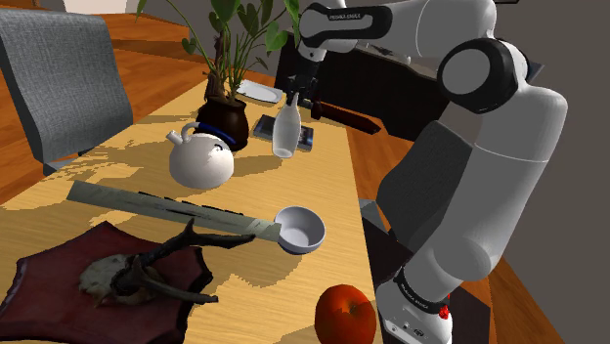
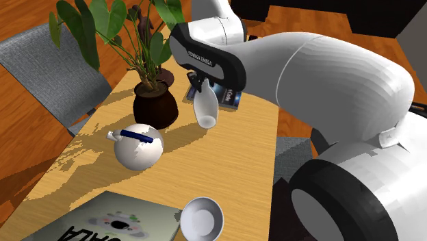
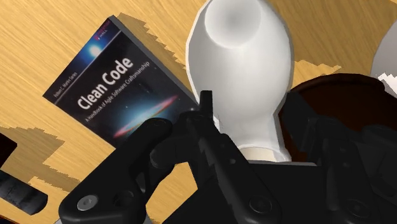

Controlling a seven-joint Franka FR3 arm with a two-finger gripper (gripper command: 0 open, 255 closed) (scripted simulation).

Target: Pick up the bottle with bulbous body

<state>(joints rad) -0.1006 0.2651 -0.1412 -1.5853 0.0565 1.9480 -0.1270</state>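
The white bottle [image 1: 284, 133] with a bulbous body and narrow neck hangs tilted over the far end of the wooden table [image 1: 117, 235]. My black gripper [image 1: 293, 98] is shut on its neck. In the second exterior view the bottle [image 2: 206, 109] shows its round base, turned toward the camera, with the gripper [image 2: 198, 85] above it. In the wrist view the bottle [image 3: 242, 70] swells out beyond the gripper [image 3: 248, 146], whose fingers [image 3: 153, 149] clasp the neck on both sides.
A "Clean Code" book [image 3: 121, 89] lies just under the bottle. A plant in a dark pot [image 1: 223, 117] and a white teapot [image 1: 200, 156] stand beside it. Nearer the stand are a white bowl [image 1: 299, 230], a red apple [image 1: 345, 315], a flat book [image 1: 166, 207] and a skull plaque [image 1: 108, 283].
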